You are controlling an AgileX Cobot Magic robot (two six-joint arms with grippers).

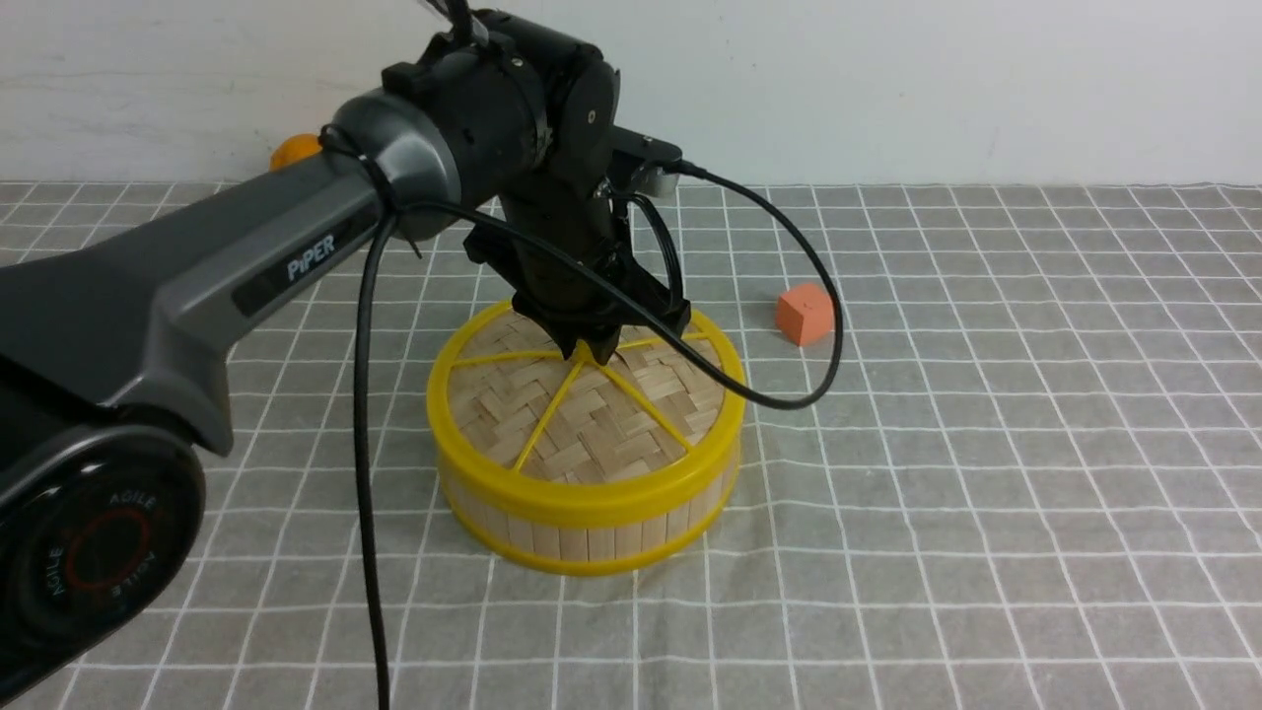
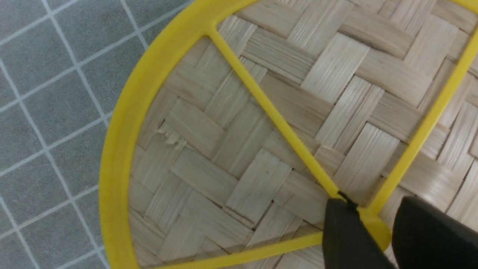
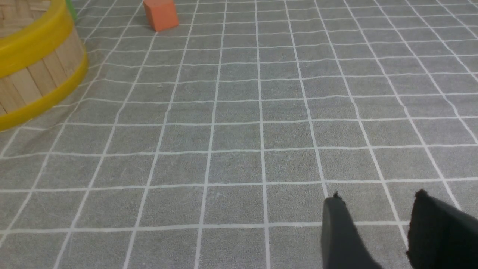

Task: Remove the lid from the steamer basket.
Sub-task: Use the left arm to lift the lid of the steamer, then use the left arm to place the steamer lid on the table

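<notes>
Smooth yellow plastic rims the lid (image 1: 493, 404) — rough woven bamboo — above grey cloth (image 1: 986, 444).

A round lid (image 1: 587, 394) of woven tan bamboo, ringed by a thick yellow rim, sits flat atop a shallow steamer basket (image 1: 589, 541), covering it fully. Straight yellow spokes run from the rim across the weave to a small yellow knob at the lid's center. Seen up close, the bamboo strips cross in a broad, slightly glossy pattern, with a small frayed patch of splinters near the rim. Below, the basket shows a wall of pale upright bamboo slats above a narrow yellow band at its base. The basket stands upright on a gray cloth patterned with a white grid.
</notes>
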